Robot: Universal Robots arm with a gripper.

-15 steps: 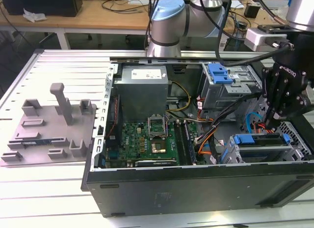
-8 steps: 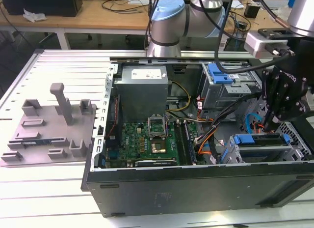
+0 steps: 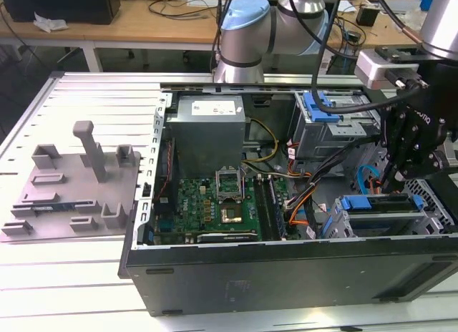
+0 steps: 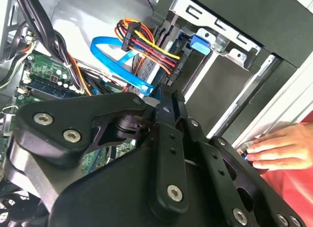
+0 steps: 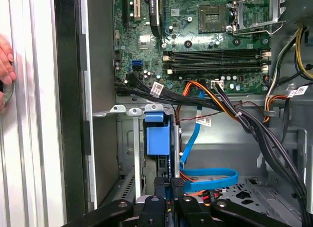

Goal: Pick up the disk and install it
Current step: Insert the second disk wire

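- The jaws hang over the near corner of the open case [image 3: 286, 275], at the exterior view's right, on the end of the arm [image 3: 247, 31]
- The jaws are nearly shut, but we cannot tell whether they hold anything
- The disk [image 3: 376, 203] sits right under the jaws, already lying in the metal cage [image 3: 422, 217] in that corner of the case
- In the first wrist view the disk [image 5: 157, 139] runs straight ahead of the jaws, its blue bracket framed by the cage [image 5: 122, 109]
- In the second wrist view the blue tab of the disk [image 4: 199, 43] shows at the end far from the jaws
- A blue cable [image 5: 210, 177] loops just beside the jaws, and a bundle of orange, yellow and black wires [image 4: 146, 41] plugs in at the disk end nearest them
- The board [image 3: 215, 203] lies well beyond the jaws, in the middle of the case; we see it past the cage in the first wrist view [image 5: 195, 41]
- The power supply [image 3: 207, 128] stands farther off still, and a grey box with a blue latch [image 3: 336, 114] sits behind the jaws
- A hand [image 4: 283, 148] rests on the ribbed surface [image 3: 71, 275] outside the case wall, apart from the jaws
- A grey tray [image 3: 71, 189] of fixtures lies on the surface, far from the jaws, across the case
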